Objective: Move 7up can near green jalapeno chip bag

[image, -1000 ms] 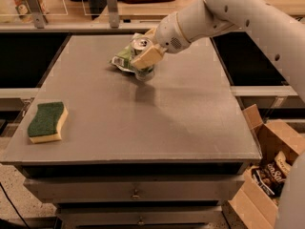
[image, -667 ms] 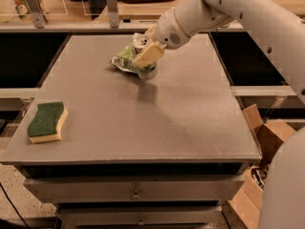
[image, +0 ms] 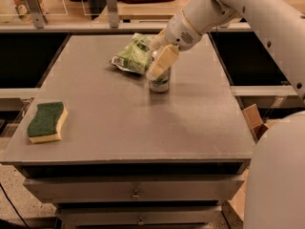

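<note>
Standing upright on the grey table [image: 143, 128], the 7up can [image: 160, 81] is located in the rear half of the surface, slightly right of centre. Its base is seated on the tabletop. Its upper part is covered by the gripper [image: 158, 65], which is reached in from the upper right on the white arm [image: 248, 13]. The gripper is open around the 7up can: one beige finger [image: 162, 62] is seen in front of the can, and the other is seen behind it.

The green jalapeno chip bag [image: 132, 56] is laid flat just behind and to the left of the can. Whether the two are touching cannot be told, as the gap is masked by the gripper.

A green-topped yellow sponge [image: 46, 123] is placed near the front left edge, well apart from both items.
</note>
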